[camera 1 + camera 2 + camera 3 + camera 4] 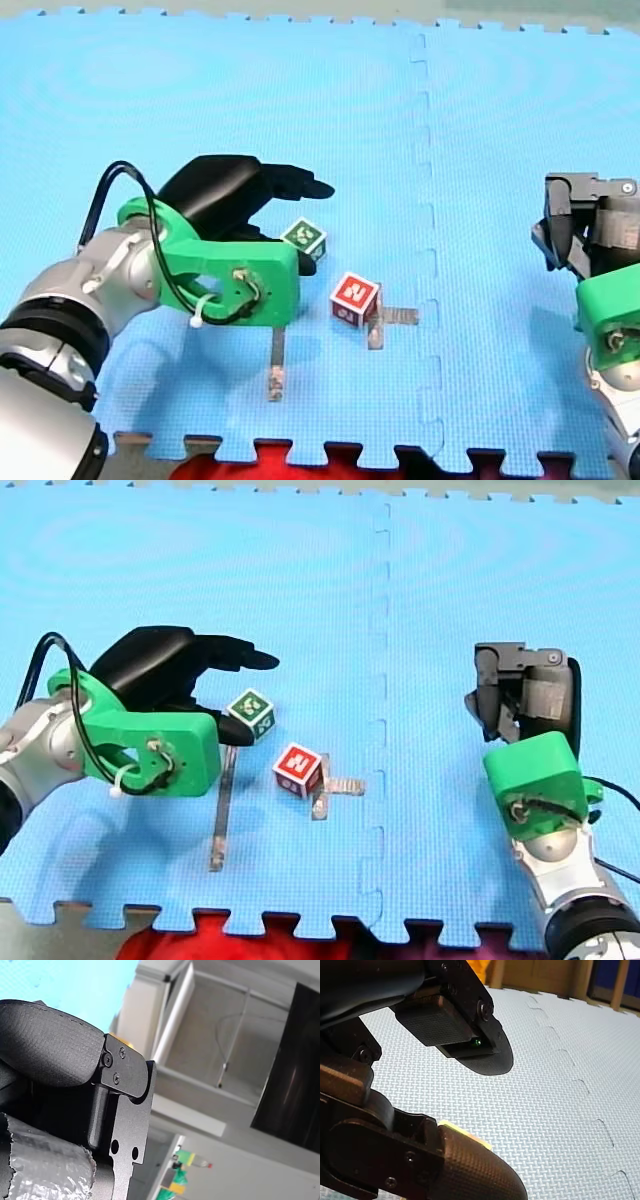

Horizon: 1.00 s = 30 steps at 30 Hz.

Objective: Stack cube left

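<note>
left hand (225, 200): empty, not clamped on anything, sitting just beside the green cube (304, 238)
right hand (525, 695): far right of the mat (200, 80), can't tell if it's closed or not
red cube (354, 298): near the green one, on a grey tape strip (392, 316)
risk: I'd guess a fingertip nudges the green cube away before the grip closes, or an off-centre drop tips it off the red one
materials: small hard-looking cubes with printed faces, squishy textured blue foam tiles, matte black fingers
</note>
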{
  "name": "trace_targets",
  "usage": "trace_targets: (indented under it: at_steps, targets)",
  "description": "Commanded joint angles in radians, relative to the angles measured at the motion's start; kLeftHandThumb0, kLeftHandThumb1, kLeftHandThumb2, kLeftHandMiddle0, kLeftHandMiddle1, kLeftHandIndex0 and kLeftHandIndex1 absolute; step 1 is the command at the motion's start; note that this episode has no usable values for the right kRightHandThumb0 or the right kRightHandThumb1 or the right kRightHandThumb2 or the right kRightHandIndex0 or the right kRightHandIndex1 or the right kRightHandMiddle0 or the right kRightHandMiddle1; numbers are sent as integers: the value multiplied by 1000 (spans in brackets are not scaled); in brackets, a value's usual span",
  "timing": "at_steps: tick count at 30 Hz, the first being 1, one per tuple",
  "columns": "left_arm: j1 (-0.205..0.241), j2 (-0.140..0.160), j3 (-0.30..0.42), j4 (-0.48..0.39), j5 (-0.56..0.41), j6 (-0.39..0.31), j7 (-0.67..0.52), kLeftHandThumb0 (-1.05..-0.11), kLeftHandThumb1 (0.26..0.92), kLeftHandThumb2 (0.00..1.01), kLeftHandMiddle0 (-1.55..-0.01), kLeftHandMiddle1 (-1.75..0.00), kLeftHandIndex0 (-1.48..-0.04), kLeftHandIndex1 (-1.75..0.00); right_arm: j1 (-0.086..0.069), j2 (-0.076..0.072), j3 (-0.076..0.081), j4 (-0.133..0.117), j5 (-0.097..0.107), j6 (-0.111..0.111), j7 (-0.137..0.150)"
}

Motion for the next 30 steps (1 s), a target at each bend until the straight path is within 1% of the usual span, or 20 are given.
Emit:
trace_targets:
  at_steps: [1, 4, 8, 11, 15, 17, 22, 25, 30]
  targets:
    - [-3, 8, -13, 7, 14, 20, 14, -1048, 921, 45, -954, -1746, -697, -9, 6, 2, -10, -2, 20, -9, 19]
    - [-2, 6, -21, 12, 23, 44, 26, -1048, 921, 49, -955, -1746, -697, -8, 8, 4, -17, -5, 35, -11, 40]
    - [-1, 5, -25, 14, 29, 72, 41, -1048, 921, 52, -956, -1746, -698, -7, 9, 4, -21, -6, 41, -12, 52]
    - [-3, 5, -35, 14, 39, 96, 55, -1048, 921, 51, -958, -1746, -705, -9, 11, 3, -22, -8, 41, -14, 54]
    - [-8, 3, -62, 12, 76, 150, 122, -1048, 908, 31, -978, -1746, -719, -12, 14, 4, -23, -11, 40, -15, 56]
    - [-8, 3, -72, 13, 89, 163, 149, -1048, 904, 25, -983, -1746, -717, -10, 15, 4, -24, -11, 41, -16, 58]
    - [-8, 3, -78, 15, 91, 165, 157, -1048, 902, 18, -987, -1746, -715, -6, 16, 5, -26, -15, 43, -18, 63]
    - [-7, -2, -78, 20, 87, 173, 152, -1048, 904, 16, -988, -1746, -723, -9, 18, 5, -26, -15, 43, -18, 64]
    - [-4, -5, -77, 23, 84, 178, 152, -1048, 904, 12, -990, -1746, -727, -9, 19, 4, -25, -15, 36, -20, 55]
